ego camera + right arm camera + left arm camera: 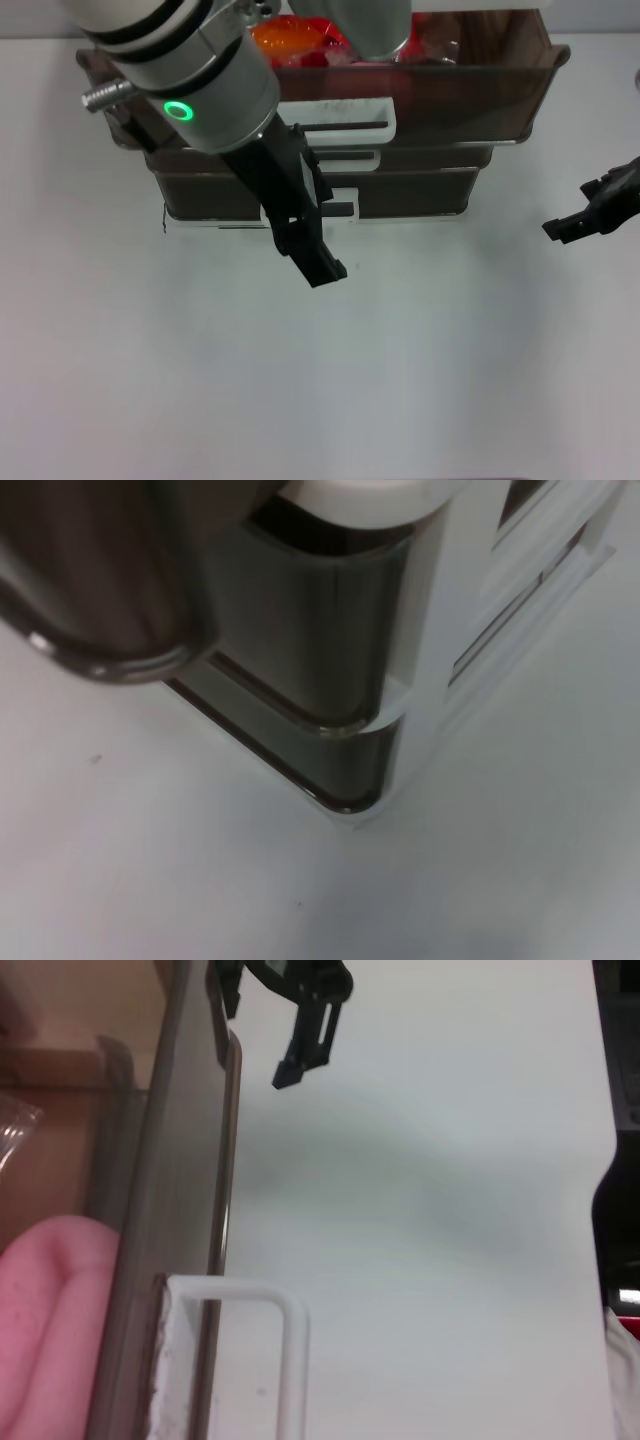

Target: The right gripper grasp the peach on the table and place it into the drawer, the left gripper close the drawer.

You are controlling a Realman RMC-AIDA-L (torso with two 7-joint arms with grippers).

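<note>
Plain white desk (300,380) with a smoky-brown drawer unit at the back. The peach (45,1320) already lies inside the open top drawer (480,95). Left gripper (305,235) hangs before the handles; it is open. Right gripper (590,215) is parked aside, empty. Closing remains: push the front inward.

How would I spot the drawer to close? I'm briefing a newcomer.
On the white table stands a stack of dark translucent drawers. The drawer is the top one, behind the left gripper. Unlike the two below, it juts forward and has the widest white loop handle.
</note>
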